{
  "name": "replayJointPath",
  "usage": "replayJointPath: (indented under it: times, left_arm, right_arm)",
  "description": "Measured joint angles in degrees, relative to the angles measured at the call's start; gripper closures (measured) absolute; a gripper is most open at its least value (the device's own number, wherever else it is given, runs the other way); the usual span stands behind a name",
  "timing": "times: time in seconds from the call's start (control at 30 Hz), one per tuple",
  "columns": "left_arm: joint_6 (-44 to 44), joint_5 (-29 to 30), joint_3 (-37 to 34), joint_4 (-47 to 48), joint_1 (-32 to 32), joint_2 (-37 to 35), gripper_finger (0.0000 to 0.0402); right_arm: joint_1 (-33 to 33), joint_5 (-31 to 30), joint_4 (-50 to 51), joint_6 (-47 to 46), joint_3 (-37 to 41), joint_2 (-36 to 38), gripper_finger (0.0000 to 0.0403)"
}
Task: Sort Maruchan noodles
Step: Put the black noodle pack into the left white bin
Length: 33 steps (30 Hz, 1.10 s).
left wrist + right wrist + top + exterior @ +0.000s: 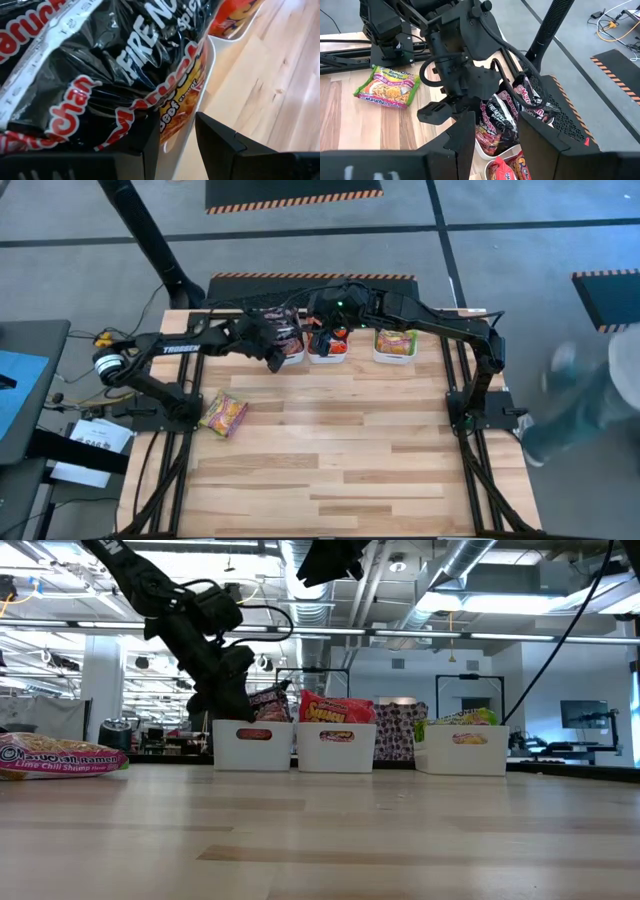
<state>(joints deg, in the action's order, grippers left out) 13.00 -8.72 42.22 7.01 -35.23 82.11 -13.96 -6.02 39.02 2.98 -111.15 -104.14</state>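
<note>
This is a large open robotics lab or industrial workspace — not a home. In the low view, exposed silver ducts (470, 560) and pipes run under a bare ceiling with strip lights at the top of the frame, and a monitor (585, 717) stands at far right. The high view shows a grey concrete floor (520, 210) with black mats edged in orange hazard stripes (293, 197) at top centre, and a butcher-block table (330, 460) on a black frame — a person's legs (585, 395) pass at right.
</note>
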Motion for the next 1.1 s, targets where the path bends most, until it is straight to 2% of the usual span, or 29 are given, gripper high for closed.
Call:
replayJointPath:
  times: [0.27,0.5,0.87,1.0,1.1]
  left_arm:
    - [-1.12,-2.42,0.19,1.91,-0.17,-2.10,0.0285]
    - [-3.45,1.10,0.46,8.67,-1.53,-2.78,0.0285]
    - [-5.68,1.76,0.46,10.67,-4.24,-3.28,0.0285]
    - [-5.11,-0.84,0.31,10.31,-4.48,-4.76,0.0285]
    - [-4.61,0.00,0.31,10.35,-4.48,-6.89,0.0285]
  right_arm:
    - [0.00,0.00,0.05,0.00,0.00,0.00,0.0232]
    - [-0.02,-0.02,0.02,0.00,0.00,0.00,0.0232]
    - [0.00,-0.02,0.07,0.00,0.00,0.00,0.0232]
    - [0.05,-0.02,0.05,0.00,0.00,0.00,0.0232]
    - [0.07,-0.02,0.05,0.00,0.00,0.00,0.0232]
